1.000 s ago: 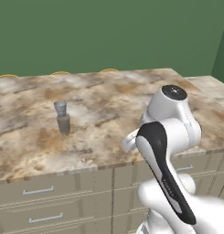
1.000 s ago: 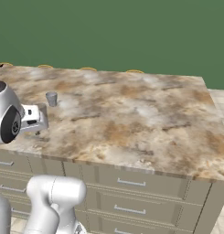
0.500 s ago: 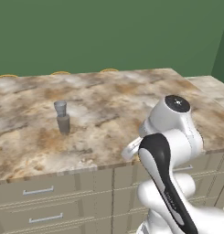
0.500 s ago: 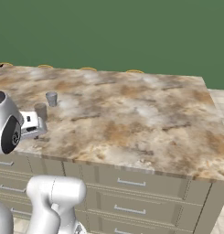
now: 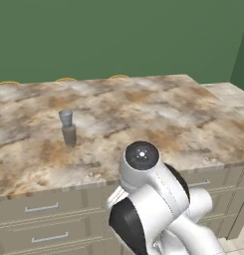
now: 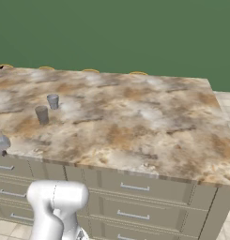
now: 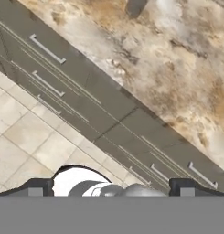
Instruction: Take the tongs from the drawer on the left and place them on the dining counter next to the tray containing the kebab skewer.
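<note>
The dining counter [image 5: 143,109] is a mottled beige and brown stone slab, also seen from the other side as the dining counter [image 6: 135,117]. Under its near edge, the drawer [image 5: 68,201] on the left is shut, its silver bar handle lying flat on the beige front. The tongs are hidden. From above, the hand view shows the same drawer [image 7: 47,49] below the counter's edge. My gripper [image 7: 111,189] is open with nothing between its fingertips [image 7: 35,187], held out over the floor in front of the cabinets. Tray and kebab skewer are out of view.
A grey shaker [image 5: 68,128] stands on the counter's left part; two grey shakers [image 6: 41,114] show from the right. More shut drawers [image 6: 135,187] run along the base. My white arm [image 5: 153,209] fills the near right. Beige floor tiles [image 7: 26,132] lie below.
The arm has folded lower and nearer the cabinet front, and has slid almost off the left edge of the right base view. The counter and shakers have not moved. The gripper stays open.
</note>
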Robot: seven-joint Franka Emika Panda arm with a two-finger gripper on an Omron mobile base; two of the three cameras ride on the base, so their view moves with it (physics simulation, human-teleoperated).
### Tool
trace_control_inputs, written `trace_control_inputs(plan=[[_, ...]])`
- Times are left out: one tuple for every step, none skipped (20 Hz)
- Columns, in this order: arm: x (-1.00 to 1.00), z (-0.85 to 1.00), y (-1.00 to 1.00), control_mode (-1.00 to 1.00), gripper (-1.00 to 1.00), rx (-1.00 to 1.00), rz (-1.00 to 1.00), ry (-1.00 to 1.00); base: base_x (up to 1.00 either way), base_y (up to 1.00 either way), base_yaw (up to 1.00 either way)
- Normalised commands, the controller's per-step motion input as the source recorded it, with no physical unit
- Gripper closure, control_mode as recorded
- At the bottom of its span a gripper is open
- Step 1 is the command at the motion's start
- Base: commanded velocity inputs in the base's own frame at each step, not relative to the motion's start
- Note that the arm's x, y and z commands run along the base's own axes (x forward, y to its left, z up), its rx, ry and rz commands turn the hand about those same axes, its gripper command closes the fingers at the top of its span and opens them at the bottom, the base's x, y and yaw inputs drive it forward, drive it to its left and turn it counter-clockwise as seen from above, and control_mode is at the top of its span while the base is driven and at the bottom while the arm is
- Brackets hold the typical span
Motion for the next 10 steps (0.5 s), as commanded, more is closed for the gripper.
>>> trace_control_inputs(plan=[[-0.66,-0.24,1.00,-1.00,-1.00,-0.23,0.04,-0.15,0.00,0.00,0.00],[-0.68,-0.27,1.00,-1.00,-1.00,-0.22,0.05,-0.16,0.00,0.00,0.00],[-0.64,-0.40,1.00,-1.00,-1.00,-0.21,0.05,-0.15,0.00,0.00,0.00],[-0.48,-0.61,1.00,-1.00,-1.00,-0.24,0.05,-0.06,0.00,0.00,0.00],[-0.26,-0.69,1.00,-1.00,-1.00,-0.27,0.04,-0.03,0.00,0.00,0.00],[-0.11,-0.62,1.00,-1.00,-1.00,-0.26,0.07,-0.04,0.00,0.00,0.00],[-0.01,-0.54,0.81,-1.00,-1.00,-0.22,0.07,-0.03,0.00,0.00,0.00],[0.00,-0.60,0.71,-1.00,-1.00,-0.25,0.04,-0.08,0.00,0.00,0.00],[0.00,-0.57,0.69,-1.00,-1.00,-0.31,0.03,-0.11,0.00,0.00,0.00],[0.00,-0.64,0.80,-1.00,-1.00,-0.33,0.03,-0.12,0.00,0.00,0.00]])
